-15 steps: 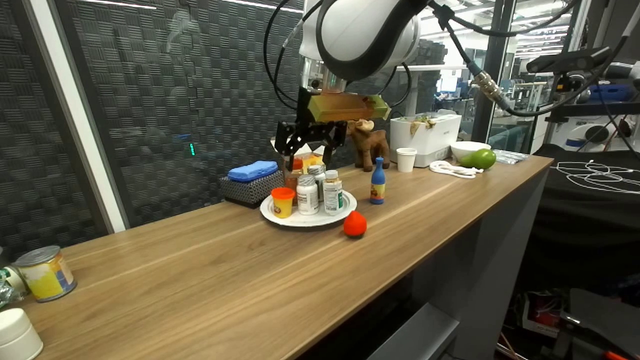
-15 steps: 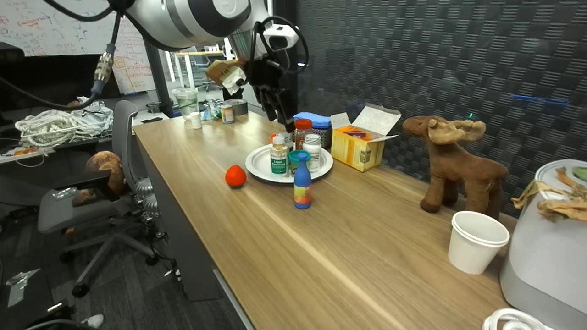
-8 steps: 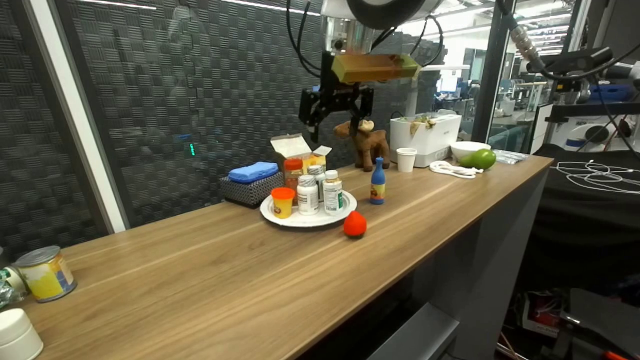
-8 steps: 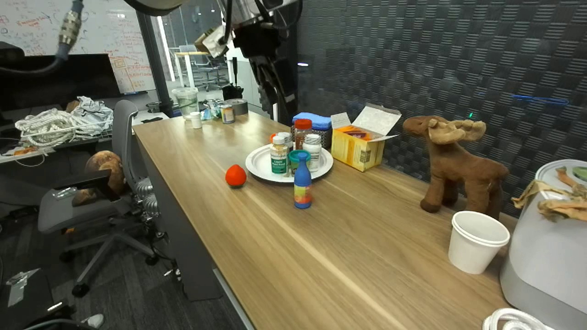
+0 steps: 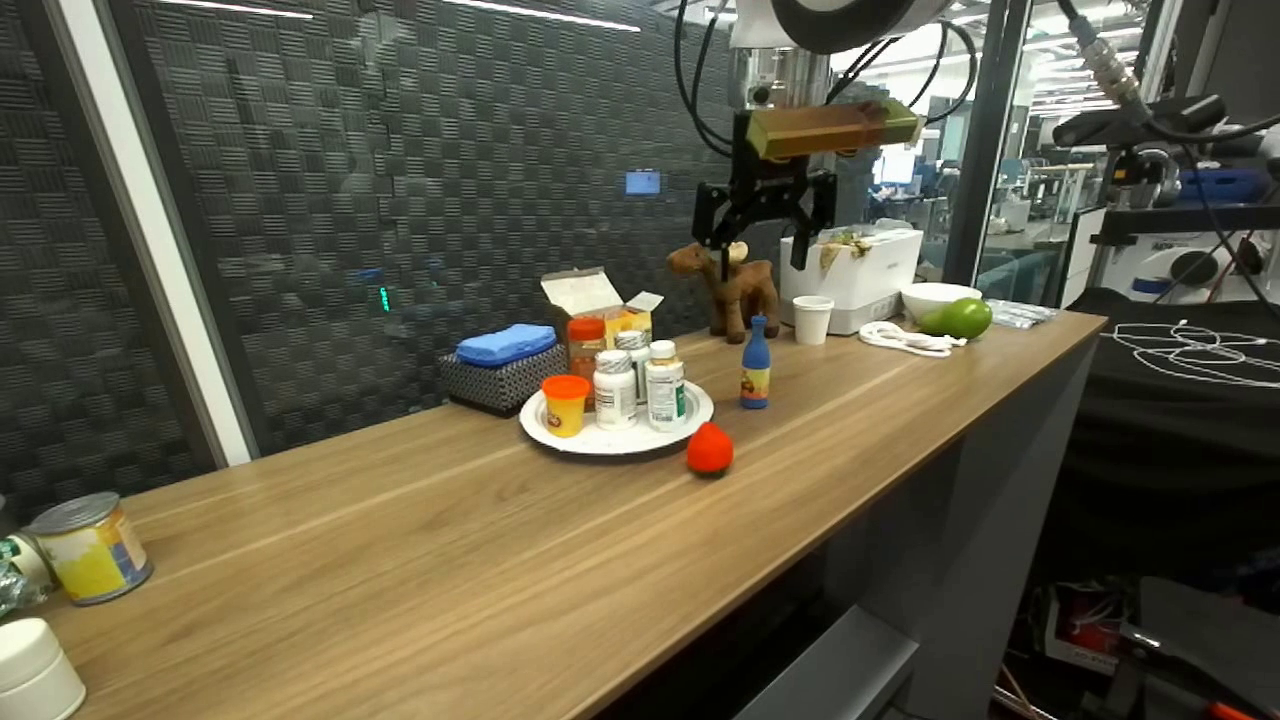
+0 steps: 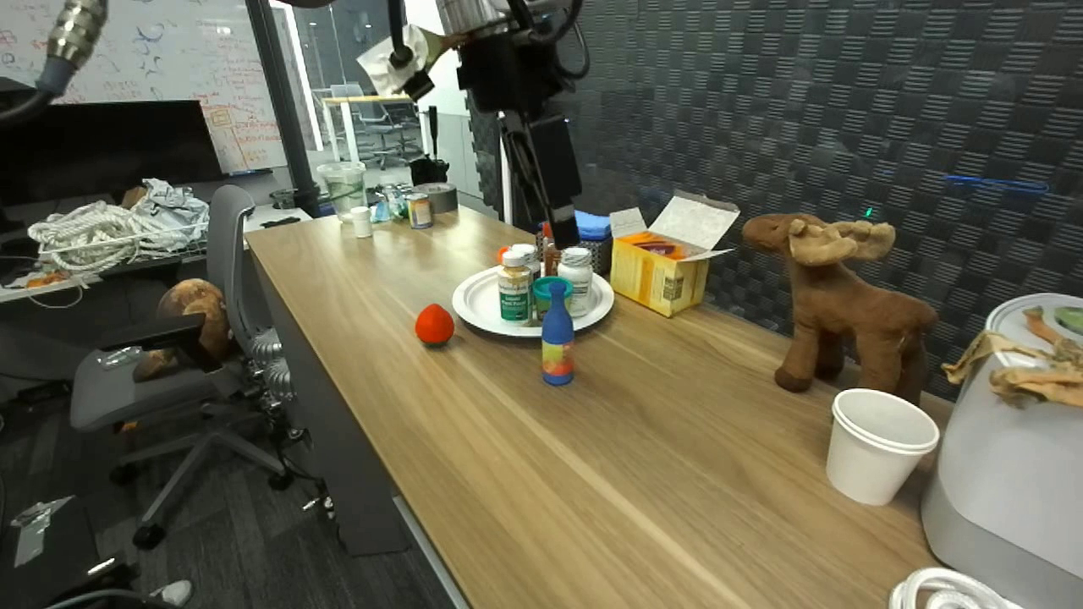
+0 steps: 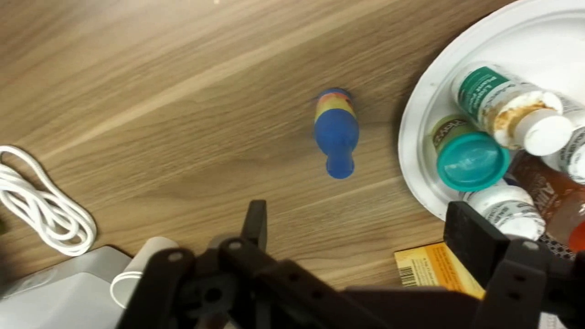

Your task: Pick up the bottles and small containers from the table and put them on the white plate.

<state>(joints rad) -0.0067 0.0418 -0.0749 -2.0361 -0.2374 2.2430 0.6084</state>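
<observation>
Gripper (image 5: 762, 266) spread wide, bottles (image 5: 615, 396) on white plate (image 5: 618, 446), blue bottle (image 5: 755, 370) nearby

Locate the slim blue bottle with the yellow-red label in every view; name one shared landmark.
In an exterior view: slim blue bottle right of centre.
In an exterior view: slim blue bottle near centre.
Wrist view: slim blue bottle right of centre.
Shared landmark: round white plate.

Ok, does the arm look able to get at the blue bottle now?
Probably yes: the blue bottle stands upright, apart from the white plate, and the wrist view shows nothing covering it. The jaws are open and hold nothing.
</observation>
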